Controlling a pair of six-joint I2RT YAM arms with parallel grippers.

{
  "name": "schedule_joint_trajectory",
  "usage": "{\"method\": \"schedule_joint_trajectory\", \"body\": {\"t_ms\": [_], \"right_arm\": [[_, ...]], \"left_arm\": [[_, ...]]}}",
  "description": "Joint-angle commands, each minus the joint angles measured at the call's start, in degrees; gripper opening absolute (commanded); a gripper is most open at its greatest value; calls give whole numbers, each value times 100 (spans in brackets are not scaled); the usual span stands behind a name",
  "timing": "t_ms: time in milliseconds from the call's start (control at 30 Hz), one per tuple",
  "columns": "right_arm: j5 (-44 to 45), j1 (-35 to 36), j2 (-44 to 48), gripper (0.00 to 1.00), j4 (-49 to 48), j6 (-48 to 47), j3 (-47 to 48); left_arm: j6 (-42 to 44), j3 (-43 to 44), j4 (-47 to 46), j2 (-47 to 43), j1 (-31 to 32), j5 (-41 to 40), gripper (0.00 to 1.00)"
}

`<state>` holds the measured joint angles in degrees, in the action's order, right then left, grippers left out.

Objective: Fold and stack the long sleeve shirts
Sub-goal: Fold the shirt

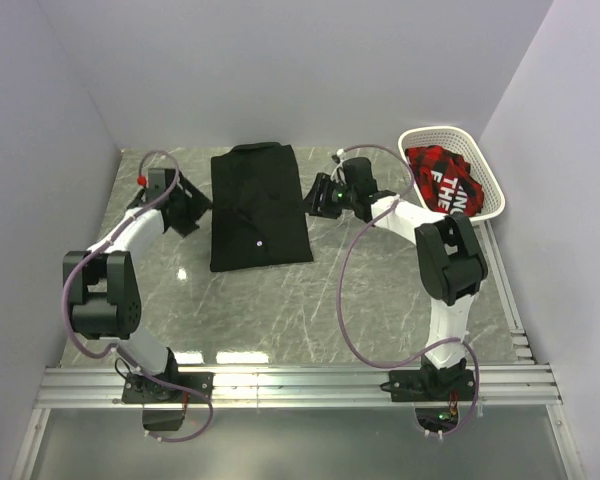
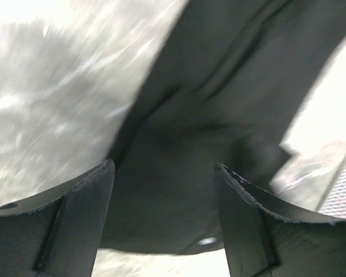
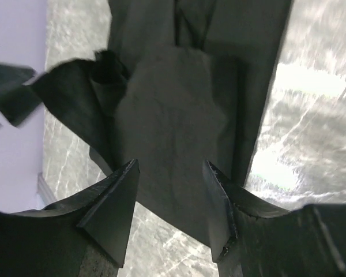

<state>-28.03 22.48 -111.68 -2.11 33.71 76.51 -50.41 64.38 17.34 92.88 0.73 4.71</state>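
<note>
Left gripper [image 2: 164, 167]: fingers spread, empty, low at the left edge of the long sleeve shirt [image 1: 260, 210]. Right gripper [image 3: 170, 164]: fingers spread, empty, at its right edge. Shirt: black, folded into a tall rectangle, flat on the marble table [image 1: 280, 310]. Both arms reach forward, elbows bent.

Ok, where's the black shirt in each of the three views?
Top external: black shirt lies flat, far middle of the table.
Left wrist: shirt fills the centre and upper right.
Right wrist: shirt runs down the middle from the top edge.
Shared landmark: the grey marbled table, on the shirt's left in the left wrist view, on its right in the right wrist view.
</note>
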Motion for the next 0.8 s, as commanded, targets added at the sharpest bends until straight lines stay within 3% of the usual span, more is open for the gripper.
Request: {"method": "schedule_joint_trajectory", "body": {"t_ms": [0,267,400,600,700,767], "right_arm": [[-334,37,-29,55,-219,275,14],[-493,230,-197,55,-272,882,-917],[-405,274,-223,55,-80,935,-1270],[-439,283,-179,47,544,988,-1674],[-510,275,67,33,747,971,-2199],[-502,275,347,24,861,935,-2447]], "left_arm": [[-47,-452,-3,81,6,442,75],[-512,-1620,-240,46,287,654,74],[-680,-2192,-442,-33,480,636,66],[-645,-2631,-328,-50,533,882,33],[-628,-2973,-249,-357,586,1101,15],[-628,-3167,-144,-699,603,1164,14]]}}
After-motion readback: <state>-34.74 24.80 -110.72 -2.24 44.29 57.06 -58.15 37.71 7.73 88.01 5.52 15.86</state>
